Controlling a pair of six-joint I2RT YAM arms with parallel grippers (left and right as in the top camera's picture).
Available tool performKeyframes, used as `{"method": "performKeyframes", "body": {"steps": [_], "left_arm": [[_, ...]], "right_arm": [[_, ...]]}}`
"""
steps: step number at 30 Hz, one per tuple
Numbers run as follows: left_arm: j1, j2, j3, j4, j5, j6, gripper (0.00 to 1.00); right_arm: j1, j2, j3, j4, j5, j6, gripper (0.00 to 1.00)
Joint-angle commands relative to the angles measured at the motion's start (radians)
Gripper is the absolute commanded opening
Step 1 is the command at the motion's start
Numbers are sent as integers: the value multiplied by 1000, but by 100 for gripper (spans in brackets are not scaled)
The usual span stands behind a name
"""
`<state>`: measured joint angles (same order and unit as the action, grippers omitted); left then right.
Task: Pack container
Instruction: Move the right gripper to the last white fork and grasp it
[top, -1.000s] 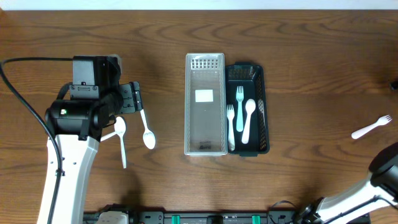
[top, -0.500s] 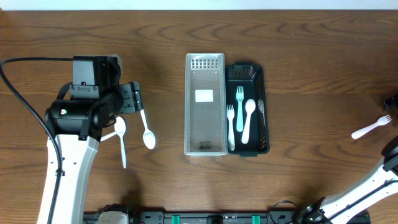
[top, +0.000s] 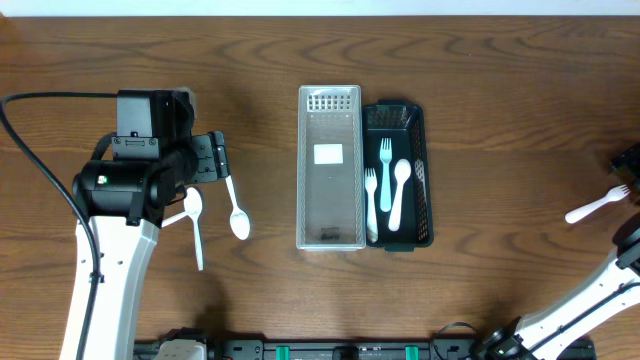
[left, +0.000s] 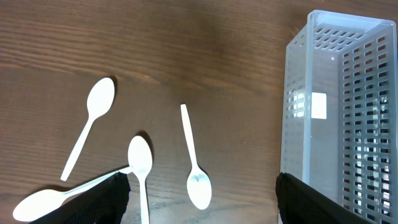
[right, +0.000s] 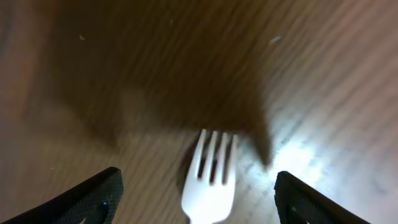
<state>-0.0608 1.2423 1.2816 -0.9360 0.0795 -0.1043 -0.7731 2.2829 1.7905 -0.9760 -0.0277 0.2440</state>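
Observation:
A clear plastic container (top: 330, 225) stands at mid-table, empty but for a white label. A black basket (top: 421, 120) beside it holds two white forks (top: 384, 165) and a white spoon (top: 399, 190). Several white spoons lie left of it, one (top: 236, 212) just below my left gripper (top: 214, 160), which is open and empty. In the left wrist view that spoon (left: 196, 177) lies between the open fingers (left: 202, 208), with the container (left: 336, 124) to the right. My right gripper (right: 199, 202) is open over a white fork (right: 210, 180). The fork also shows in the overhead view (top: 597, 205).
More spoons (left: 93, 118) (left: 140, 165) lie to the left of my left gripper. The right arm (top: 628, 255) runs along the table's right edge. The wooden table (top: 500, 60) shows bare behind and to the right of the containers.
The right arm has come down along the right edge, bringing its gripper over the white fork. The left arm and spoons have not moved.

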Motion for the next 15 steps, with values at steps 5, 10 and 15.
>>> {"method": "performKeyframes", "body": {"steps": [5, 10, 15], "left_arm": [[-2, 5, 22, -2, 6, 2, 78], [-2, 5, 22, -2, 6, 3, 78], [-2, 5, 22, -2, 6, 3, 78]], "right_arm": [[29, 29, -3, 8, -6, -18, 81], [31, 29, -3, 0, -6, -18, 81], [31, 29, -3, -20, -6, -17, 77]]}}
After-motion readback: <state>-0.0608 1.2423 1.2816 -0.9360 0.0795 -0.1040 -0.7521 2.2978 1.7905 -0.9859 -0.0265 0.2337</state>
